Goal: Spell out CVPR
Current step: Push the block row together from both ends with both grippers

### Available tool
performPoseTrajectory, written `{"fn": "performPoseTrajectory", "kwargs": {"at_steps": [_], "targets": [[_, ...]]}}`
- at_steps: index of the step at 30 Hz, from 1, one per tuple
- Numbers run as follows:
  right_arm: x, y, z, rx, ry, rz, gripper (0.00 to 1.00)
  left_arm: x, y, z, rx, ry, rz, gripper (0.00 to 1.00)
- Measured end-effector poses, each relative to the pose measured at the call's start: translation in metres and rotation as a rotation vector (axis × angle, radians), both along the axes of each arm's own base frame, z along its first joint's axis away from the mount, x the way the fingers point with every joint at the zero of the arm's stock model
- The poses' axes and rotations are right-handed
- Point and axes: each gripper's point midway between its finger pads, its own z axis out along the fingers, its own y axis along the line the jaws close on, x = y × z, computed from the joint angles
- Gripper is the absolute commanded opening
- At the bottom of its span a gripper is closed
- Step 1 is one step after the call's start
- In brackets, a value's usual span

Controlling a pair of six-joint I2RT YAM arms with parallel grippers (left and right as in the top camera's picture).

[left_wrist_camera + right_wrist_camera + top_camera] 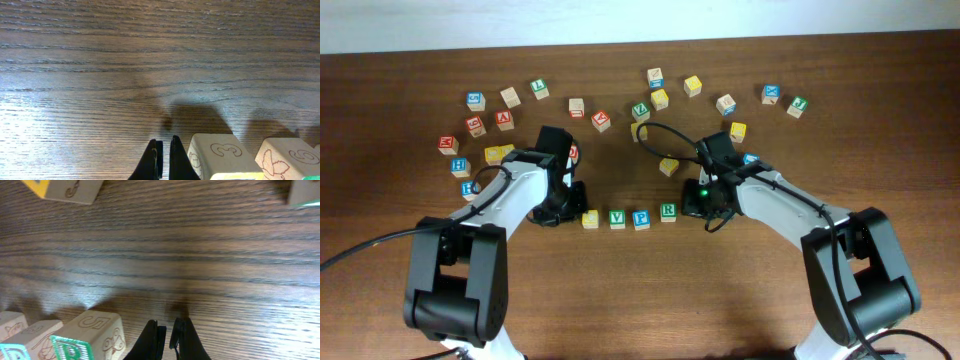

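Note:
Four letter blocks stand in a row at the table's middle: a yellow block (590, 219), a green V block (618, 218), a blue P block (641, 218) and a green R block (667, 211). My left gripper (564, 210) is shut and empty just left of the yellow block. In the left wrist view its fingers (163, 159) rest beside that block's side with a drawing. My right gripper (699, 207) is shut and empty just right of the R block. In the right wrist view its fingers (168, 336) sit right of the R block (92, 335).
Several loose letter blocks lie scattered across the back of the table, among them a red one (601, 121), a yellow one (669, 166) near my right arm and yellow ones (498, 154) by my left arm. A black cable (665, 135) loops over the right arm.

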Motion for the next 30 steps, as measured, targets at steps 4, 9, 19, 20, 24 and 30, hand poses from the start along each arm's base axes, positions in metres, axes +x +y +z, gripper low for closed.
{"fn": "performPoseTrajectory", "kwargs": {"at_steps": [4,9,19,20,24,30], "targets": [[-0.004,0.024,0.002,0.032,-0.025,0.073,0.04,0.001,-0.004,0.0,-0.023,-0.002,-0.001,0.0],[-0.006,0.027,0.002,0.037,-0.027,0.099,0.04,-0.003,-0.024,0.001,-0.047,-0.005,-0.05,0.0],[-0.021,0.037,0.003,0.089,0.01,0.198,0.04,-0.003,-0.025,0.001,-0.053,0.0,-0.007,0.0],[-0.023,0.039,0.003,0.084,-0.003,0.239,0.04,-0.003,-0.025,0.001,-0.054,0.0,-0.005,0.0],[-0.026,0.048,0.003,0.068,-0.041,0.327,0.07,-0.002,-0.025,0.001,-0.055,-0.003,-0.004,0.0],[0.003,0.037,0.004,-0.024,-0.15,0.255,0.11,-0.002,-0.025,0.001,-0.055,-0.003,-0.004,0.0]]}}
